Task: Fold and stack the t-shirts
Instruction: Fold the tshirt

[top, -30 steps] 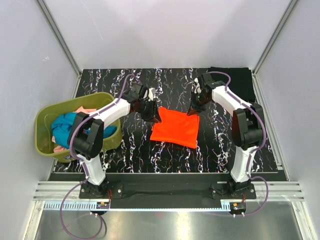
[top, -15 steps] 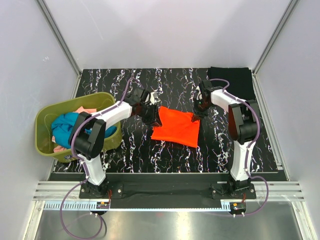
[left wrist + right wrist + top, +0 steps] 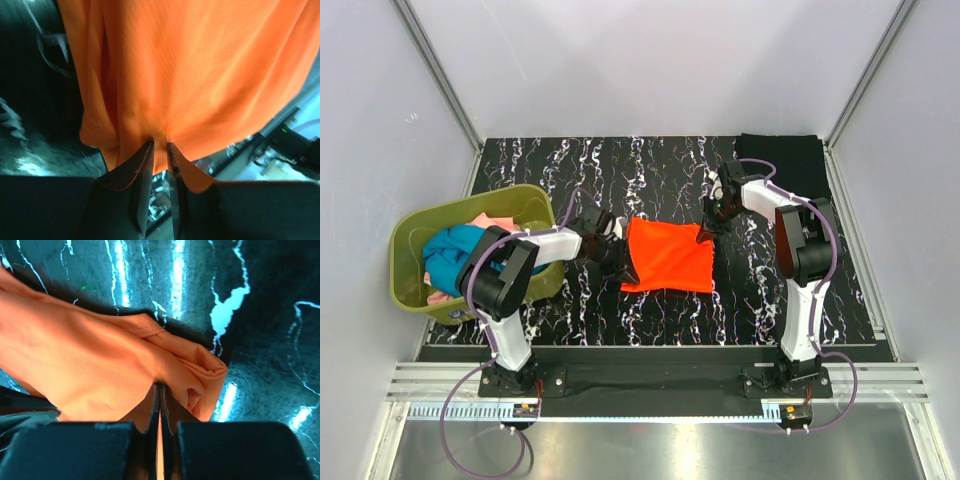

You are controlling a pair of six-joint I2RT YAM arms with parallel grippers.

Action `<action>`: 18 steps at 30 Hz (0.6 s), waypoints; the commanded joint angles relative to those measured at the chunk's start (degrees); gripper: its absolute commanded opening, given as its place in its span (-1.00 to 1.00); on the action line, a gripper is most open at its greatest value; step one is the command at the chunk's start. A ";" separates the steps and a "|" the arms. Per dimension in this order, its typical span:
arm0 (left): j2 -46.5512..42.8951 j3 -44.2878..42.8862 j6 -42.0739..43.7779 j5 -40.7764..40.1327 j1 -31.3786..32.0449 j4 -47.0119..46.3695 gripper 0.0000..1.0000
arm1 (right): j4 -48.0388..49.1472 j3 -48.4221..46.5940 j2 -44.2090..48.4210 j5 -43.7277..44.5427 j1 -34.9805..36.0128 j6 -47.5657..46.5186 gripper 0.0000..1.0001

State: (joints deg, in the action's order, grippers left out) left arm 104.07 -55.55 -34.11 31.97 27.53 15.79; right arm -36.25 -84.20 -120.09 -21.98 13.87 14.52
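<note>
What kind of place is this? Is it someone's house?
Probably a robot test booth, not a house: two robot arms fixed at a black marbled table, bare white walls all round, and a basket of clothes.

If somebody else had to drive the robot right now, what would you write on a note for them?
Left gripper: jaws slightly open at the left edge of the orange t-shirt.
Right gripper: jaws shut on its bunched far-right corner.
Where things are: the orange t-shirt is mid-table between the arms. The black t-shirt lies flat in the far right corner. The teal t-shirt and pink t-shirt are in the green basket.
Done: the black one looks folded, the orange one only partly.
Left: finish the orange fold, stack it, then fold the basket shirts.
</note>
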 commanded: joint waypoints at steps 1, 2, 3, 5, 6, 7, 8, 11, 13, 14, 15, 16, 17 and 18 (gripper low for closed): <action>-0.27 1.67 1.67 -3.83 -0.63 -1.30 -0.51 | -1.37 0.36 -3.75 2.03 0.28 -2.66 -0.94; -1.14 1.41 2.63 -4.10 -0.72 -0.51 -0.51 | -1.54 0.36 -3.57 1.68 0.28 -2.57 -0.94; -1.93 0.45 2.90 -4.37 -0.72 0.89 -0.50 | -1.98 0.10 -3.22 1.50 0.28 -2.48 -0.94; -3.95 -1.13 2.82 -4.02 -0.63 2.31 -0.44 | -2.77 -0.43 -2.43 1.06 0.28 -2.22 -0.92; -5.44 -2.10 2.64 -3.58 -0.63 3.01 -0.41 | -4.25 -0.78 -2.17 0.80 0.28 -2.31 -0.92; -6.15 -4.98 2.03 -2.62 -0.63 4.84 -0.38 | -5.14 -1.74 -1.64 0.10 0.28 -2.31 -0.87; -6.68 -6.23 1.59 -1.91 -0.72 5.38 -0.34 | -6.02 -2.19 -1.20 -0.26 0.28 -2.57 -0.84; -7.31 -11.93 0.80 -1.21 -0.81 6.71 -0.15 | -8.39 -3.42 1.34 -1.66 0.28 -2.14 -0.68; -5.29 -14.40 0.80 -1.12 -1.07 6.45 -0.12 | -9.89 -4.21 3.62 -1.93 0.28 -1.69 -0.61; -3.98 -16.76 0.45 -1.03 -1.60 6.27 -0.12 | -10.94 -4.48 4.33 -3.32 0.28 -1.52 -0.52; -2.57 -17.92 0.01 -0.16 -2.04 5.92 -0.12 | -11.47 -5.17 4.86 -4.29 0.37 -1.43 -0.49; 0.57 -19.15 -1.39 0.55 -3.17 5.40 -0.12 | -12.00 -5.53 5.91 -5.52 0.54 -1.52 -0.49; 2.00 -20.64 -2.27 1.51 -3.62 4.43 -0.12 | -12.35 -5.71 6.44 -8.06 0.63 -1.26 -0.49; 3.32 -21.35 -3.06 2.65 -4.06 1.73 -0.12 | -13.05 -6.23 6.71 -9.47 1.33 -1.08 -0.49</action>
State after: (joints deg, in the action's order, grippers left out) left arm 102.65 -73.95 -34.54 32.08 25.45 21.56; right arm -45.91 -86.98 -118.67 -25.65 13.98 13.50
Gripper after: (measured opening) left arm 0.439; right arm 0.255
